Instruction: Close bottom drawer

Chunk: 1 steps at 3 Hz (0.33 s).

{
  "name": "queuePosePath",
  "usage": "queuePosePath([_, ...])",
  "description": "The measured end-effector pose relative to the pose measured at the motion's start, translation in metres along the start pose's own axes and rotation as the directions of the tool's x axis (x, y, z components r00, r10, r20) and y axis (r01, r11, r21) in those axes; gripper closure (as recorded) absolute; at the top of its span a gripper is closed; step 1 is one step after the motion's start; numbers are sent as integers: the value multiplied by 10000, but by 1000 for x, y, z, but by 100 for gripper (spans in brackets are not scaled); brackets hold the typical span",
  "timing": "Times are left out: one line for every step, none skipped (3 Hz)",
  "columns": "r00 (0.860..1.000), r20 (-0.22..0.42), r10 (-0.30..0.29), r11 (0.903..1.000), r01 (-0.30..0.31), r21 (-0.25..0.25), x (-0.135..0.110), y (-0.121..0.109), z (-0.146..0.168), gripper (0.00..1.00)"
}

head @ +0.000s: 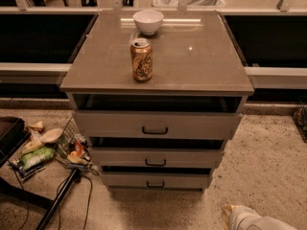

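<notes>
Bottom drawer sits lowest in a grey cabinet. Its flat front is pulled out a little, with a dark gap above it and a small black bar handle at its middle. The middle drawer and top drawer are also ajar. On the worktop stand a gold drink can and, behind it, a white bowl. The gripper shows at the lower right edge, near the floor and apart from the drawer. Whether it is open or closed cannot be told.
</notes>
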<state>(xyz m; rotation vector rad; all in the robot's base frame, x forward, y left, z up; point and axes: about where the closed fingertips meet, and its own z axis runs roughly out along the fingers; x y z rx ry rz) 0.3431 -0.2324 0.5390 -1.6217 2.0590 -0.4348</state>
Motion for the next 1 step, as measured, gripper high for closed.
queuePosePath([9998,-26,220,9972,-218,718,-8,-14,-16,82])
